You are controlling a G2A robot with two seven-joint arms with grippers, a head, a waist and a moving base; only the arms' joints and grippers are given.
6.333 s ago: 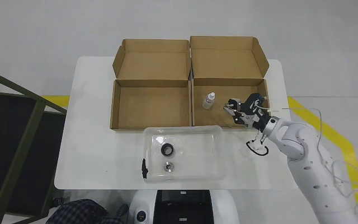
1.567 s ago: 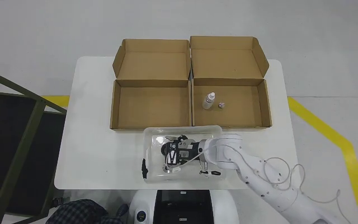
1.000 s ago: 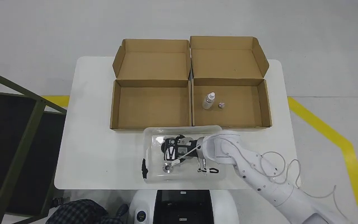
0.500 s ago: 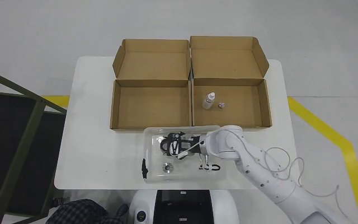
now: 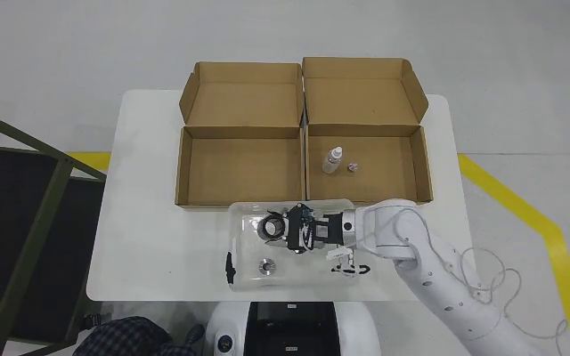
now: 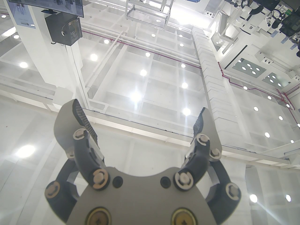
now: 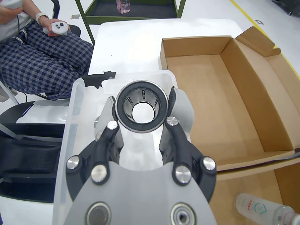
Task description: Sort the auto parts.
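Note:
My right gripper (image 7: 142,99) is shut on a metal bearing sleeve with a black rim (image 7: 142,84), holding it by its sides over the clear plastic bin (image 7: 70,108). From above, the sleeve (image 5: 271,228) and the right gripper (image 5: 287,230) sit over the bin's far left part (image 5: 343,206). A small round metal part (image 5: 268,264) lies on the bin floor below. The left cardboard box (image 5: 240,169) holds nothing. The right box (image 5: 426,169) holds a small bottle (image 5: 332,160) and a tiny part (image 5: 354,165). My left gripper (image 6: 140,118) is open and points up at the ceiling.
Both boxes stand at the back of the white table (image 5: 142,222), with their lids folded up behind them. A strip of black tape (image 5: 230,265) marks the bin's left rim. The bottle (image 7: 257,208) lies close beside my right wrist.
The right arm left the right box, reached into the bin and closed on the sleeve. In the last half second it lifted the sleeve slightly and drew it right.

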